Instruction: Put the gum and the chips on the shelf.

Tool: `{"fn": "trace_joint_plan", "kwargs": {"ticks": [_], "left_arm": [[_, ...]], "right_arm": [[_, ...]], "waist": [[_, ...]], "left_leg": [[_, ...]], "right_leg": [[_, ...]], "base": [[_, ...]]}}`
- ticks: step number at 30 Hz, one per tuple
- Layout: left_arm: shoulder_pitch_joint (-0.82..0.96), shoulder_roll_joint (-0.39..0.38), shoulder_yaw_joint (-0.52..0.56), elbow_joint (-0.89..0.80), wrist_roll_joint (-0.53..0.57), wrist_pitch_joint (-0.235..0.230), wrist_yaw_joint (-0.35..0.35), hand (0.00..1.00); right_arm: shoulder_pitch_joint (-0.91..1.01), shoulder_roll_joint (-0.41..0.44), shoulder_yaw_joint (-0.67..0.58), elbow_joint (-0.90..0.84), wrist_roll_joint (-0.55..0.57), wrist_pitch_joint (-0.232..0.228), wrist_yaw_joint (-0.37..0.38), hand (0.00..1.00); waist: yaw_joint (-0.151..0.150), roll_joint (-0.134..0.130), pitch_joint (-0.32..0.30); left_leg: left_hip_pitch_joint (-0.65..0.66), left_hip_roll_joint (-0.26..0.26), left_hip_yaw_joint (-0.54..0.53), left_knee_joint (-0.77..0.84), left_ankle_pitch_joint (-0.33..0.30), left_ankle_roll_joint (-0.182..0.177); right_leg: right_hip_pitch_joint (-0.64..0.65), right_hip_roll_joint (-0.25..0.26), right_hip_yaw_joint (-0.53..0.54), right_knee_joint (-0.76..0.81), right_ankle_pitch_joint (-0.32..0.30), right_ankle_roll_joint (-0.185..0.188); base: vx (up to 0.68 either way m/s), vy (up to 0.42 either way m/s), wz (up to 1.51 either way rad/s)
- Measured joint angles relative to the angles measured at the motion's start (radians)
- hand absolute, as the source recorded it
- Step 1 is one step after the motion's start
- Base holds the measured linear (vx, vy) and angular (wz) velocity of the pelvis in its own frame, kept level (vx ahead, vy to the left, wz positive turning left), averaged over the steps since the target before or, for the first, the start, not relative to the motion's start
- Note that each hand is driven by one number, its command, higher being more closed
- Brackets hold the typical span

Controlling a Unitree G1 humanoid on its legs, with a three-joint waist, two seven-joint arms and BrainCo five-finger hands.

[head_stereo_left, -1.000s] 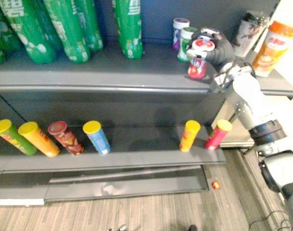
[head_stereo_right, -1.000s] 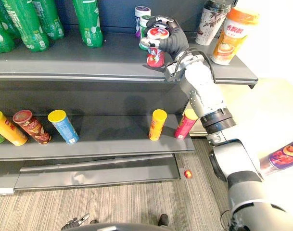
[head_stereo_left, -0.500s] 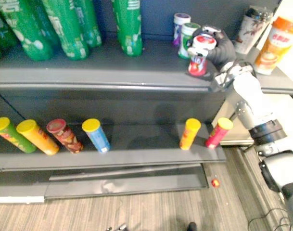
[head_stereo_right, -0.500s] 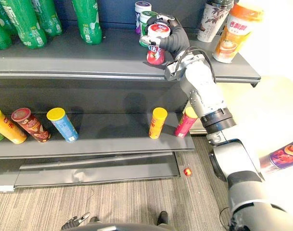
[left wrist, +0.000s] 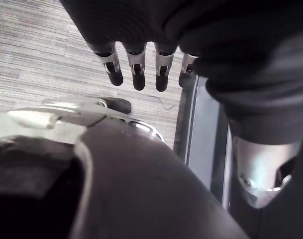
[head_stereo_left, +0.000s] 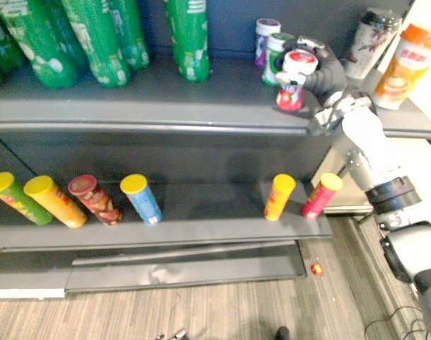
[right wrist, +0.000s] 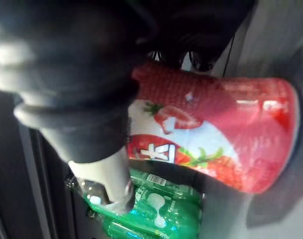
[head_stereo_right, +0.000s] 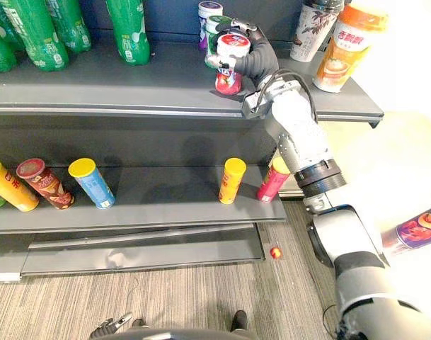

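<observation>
A red strawberry gum bottle (head_stereo_left: 291, 97) with a white lid stands upright near the front edge of the upper shelf (head_stereo_left: 151, 113). My right hand (head_stereo_left: 328, 72) is shut on it, fingers curled round its top half. Up close, the red bottle (right wrist: 216, 129) lies against the dark cover of that hand. I cannot tell whether its base rests on the shelf. A yellow-orange chips can (head_stereo_left: 279, 198) and a pink one (head_stereo_left: 320, 196) stand upright on the lower shelf (head_stereo_left: 201, 230). My left hand (left wrist: 136, 67) hangs over the floor with relaxed, straight fingers, holding nothing.
Purple (head_stereo_left: 265, 37) and green (head_stereo_left: 276, 58) gum bottles stand just behind the red one. Green drink bottles (head_stereo_left: 189, 39) line the upper shelf's left, and two cups (head_stereo_left: 401, 65) its right end. Several more chips cans (head_stereo_left: 139, 200) stand at the lower left. A small red item (head_stereo_left: 316, 268) is on the floor.
The right hand and the gum bottle have stayed almost in place by the shelf's front edge, apart from a small shift of the view. The left hand has not moved.
</observation>
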Motion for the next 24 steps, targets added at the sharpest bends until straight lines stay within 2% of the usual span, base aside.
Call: {"fn": "trace_joint_plan", "kwargs": {"ticks": [3, 24], "left_arm": [[0.001, 0.000, 0.000, 0.000, 0.000, 0.000, 0.000, 0.00], [0.004, -0.003, 0.004, -0.010, 0.001, 0.000, 0.009, 0.00]], "right_arm": [[0.000, 0.025, -0.019, 0.002, -0.020, 0.000, -0.009, 0.00], [-0.001, 0.028, -0.081, -0.022, -0.065, -0.009, -0.042, 0.00]], "waist": [[-0.002, 0.000, 0.000], [-0.003, -0.001, 0.000]], "left_leg": [[0.001, 0.000, 0.001, 0.000, 0.000, 0.000], [0.005, 0.000, 0.003, 0.000, 0.000, 0.000]], "right_leg": [[0.000, 0.000, 0.002, 0.000, 0.000, 0.000], [0.003, 0.001, 0.003, 0.000, 0.000, 0.000]], "base": [[0.00, 0.000, 0.00], [0.00, 0.000, 0.00]]}}
